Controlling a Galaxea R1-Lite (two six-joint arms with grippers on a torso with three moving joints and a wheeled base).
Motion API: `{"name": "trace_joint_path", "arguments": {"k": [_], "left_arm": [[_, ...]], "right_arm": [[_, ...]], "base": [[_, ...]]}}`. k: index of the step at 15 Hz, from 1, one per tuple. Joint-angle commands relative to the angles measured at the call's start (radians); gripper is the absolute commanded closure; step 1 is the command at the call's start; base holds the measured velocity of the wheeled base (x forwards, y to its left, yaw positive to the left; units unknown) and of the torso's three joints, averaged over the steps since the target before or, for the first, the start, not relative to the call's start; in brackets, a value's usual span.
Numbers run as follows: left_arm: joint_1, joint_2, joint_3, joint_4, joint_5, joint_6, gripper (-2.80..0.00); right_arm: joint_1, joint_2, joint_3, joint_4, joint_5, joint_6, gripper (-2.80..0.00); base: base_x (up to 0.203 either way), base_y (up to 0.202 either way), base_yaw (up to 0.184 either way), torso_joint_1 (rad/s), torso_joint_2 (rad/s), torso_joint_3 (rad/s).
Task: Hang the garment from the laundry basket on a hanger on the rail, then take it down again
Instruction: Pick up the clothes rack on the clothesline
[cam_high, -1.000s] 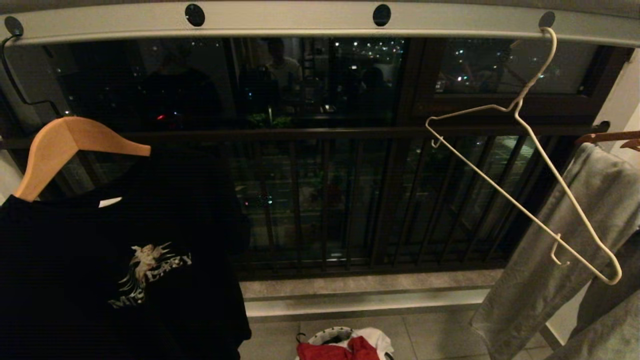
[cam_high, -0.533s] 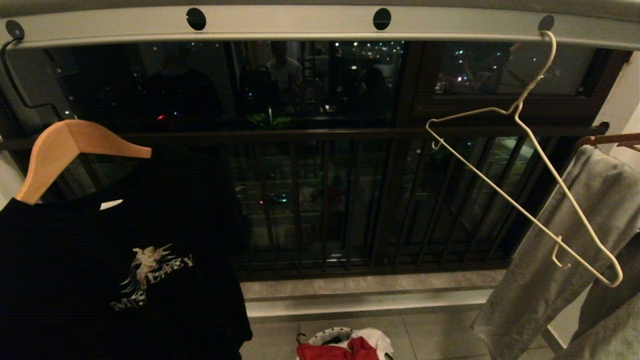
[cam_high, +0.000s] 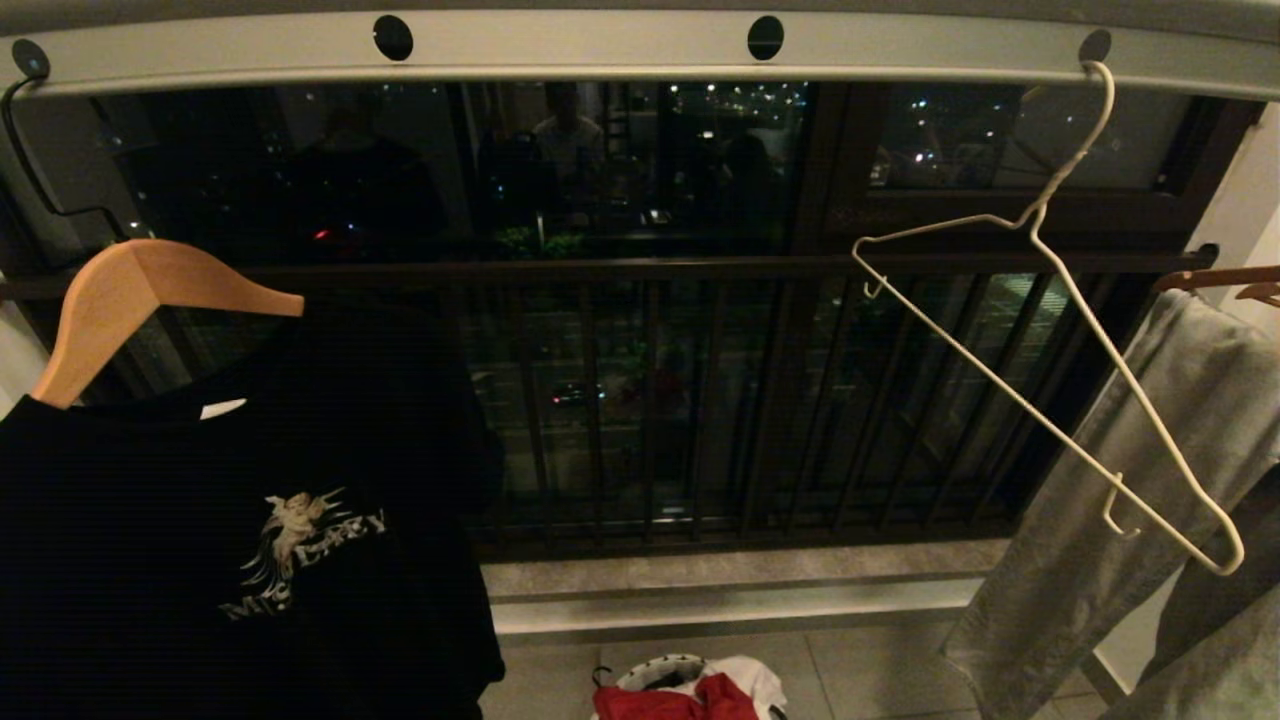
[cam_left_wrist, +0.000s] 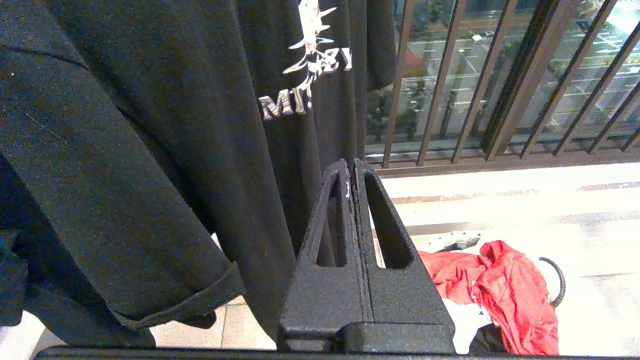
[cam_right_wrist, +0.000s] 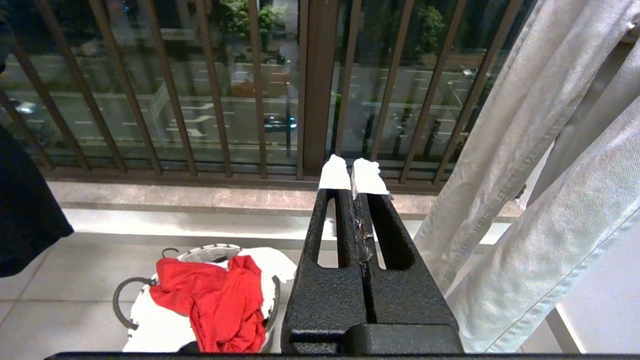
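Note:
The red garment (cam_high: 690, 700) lies crumpled in the laundry basket (cam_high: 655, 667) on the floor, at the bottom edge of the head view. It also shows in the left wrist view (cam_left_wrist: 495, 295) and the right wrist view (cam_right_wrist: 215, 300). The white wire hanger (cam_high: 1030, 215) hangs tilted and bare from the rail (cam_high: 600, 45) at the upper right. Neither arm is in the head view. My left gripper (cam_left_wrist: 352, 165) is shut and holds nothing, well above and short of the basket. My right gripper (cam_right_wrist: 352, 172), with white-taped tips, is also shut and holds nothing.
A black printed T-shirt (cam_high: 240, 520) hangs on a wooden hanger (cam_high: 130, 290) at the left, close to my left gripper. Grey trousers (cam_high: 1130, 520) hang at the right. The balcony railing (cam_high: 640, 400) stands behind. A white cloth (cam_high: 755, 675) lies under the garment.
The rail and what hangs on it have shifted very slightly downward. No other thing and no gripper has moved.

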Motion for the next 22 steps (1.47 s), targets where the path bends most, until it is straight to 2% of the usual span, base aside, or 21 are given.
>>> {"name": "trace_joint_path", "arguments": {"k": [1, 15, 19, 22], "left_arm": [[-0.001, -0.001, -0.001, 0.0, 0.0, 0.0, 0.0], [0.001, -0.001, 0.0, 0.0, 0.0, 0.0, 0.0], [-0.001, -0.001, 0.0, -0.001, 0.0, 0.0, 0.0], [0.0, -0.001, 0.0, 0.0, 0.0, 0.0, 0.0]], "right_arm": [[0.0, 0.0, 0.0, 0.0, 0.001, 0.0, 0.0], [0.0, 0.0, -0.007, 0.0, 0.003, -0.013, 0.0], [0.0, 0.011, -0.133, 0.034, 0.043, -0.041, 0.0], [0.0, 0.114, -0.236, 0.041, 0.05, -0.093, 0.0]], "base": [[0.0, 0.0, 0.0, 0.0, 0.0, 0.0], [0.0, 0.0, 0.0, 0.0, 0.0, 0.0], [0.0, 0.0, 0.0, 0.0, 0.0, 0.0], [0.0, 0.0, 0.0, 0.0, 0.0, 0.0]]}}
